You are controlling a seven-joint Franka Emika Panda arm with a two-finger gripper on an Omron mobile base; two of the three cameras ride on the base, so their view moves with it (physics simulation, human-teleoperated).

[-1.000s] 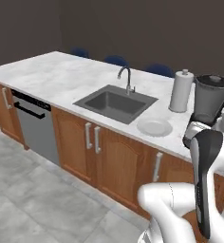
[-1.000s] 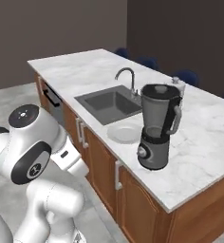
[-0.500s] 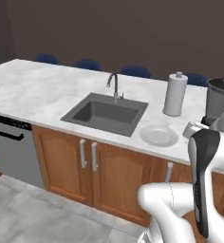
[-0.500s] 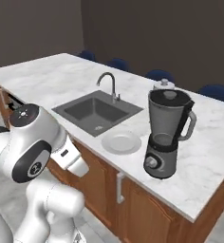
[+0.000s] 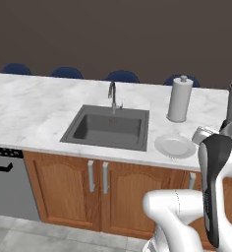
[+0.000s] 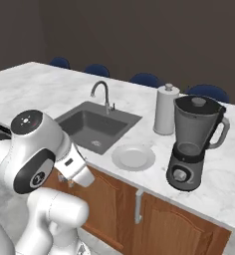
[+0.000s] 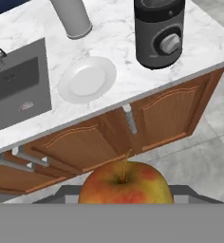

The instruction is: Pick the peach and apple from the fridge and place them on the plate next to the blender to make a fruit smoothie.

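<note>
Working across the counter (image 5: 34, 106) from its left side, we are passing the sink (image 5: 108, 129) with its faucet (image 5: 112, 96), then the paper-towel roll (image 5: 179, 98), and beside it we are finding the plate (image 5: 175, 145), which is sitting bare: no fruit is lying on it in either base view or in the hand view. Just to the right of the plate, the blender (image 6: 193, 142) is standing upright near the counter's front edge. In the hand view we are looking down at the apple (image 7: 126, 186), its stem pointing up and its red and yellow skin filling the bottom of the picture right where the fingertips sit, so we are judging that the gripper is closed on it and carrying it low, in front of the wooden cabinet doors (image 7: 109, 137) and short of the counter. The peach and the fridge are nowhere to be made out here. As we are reading it, the apple is picked and halfway delivered, its placing on the plate is yet to come, and the peach seems to be wholly undone.
</note>
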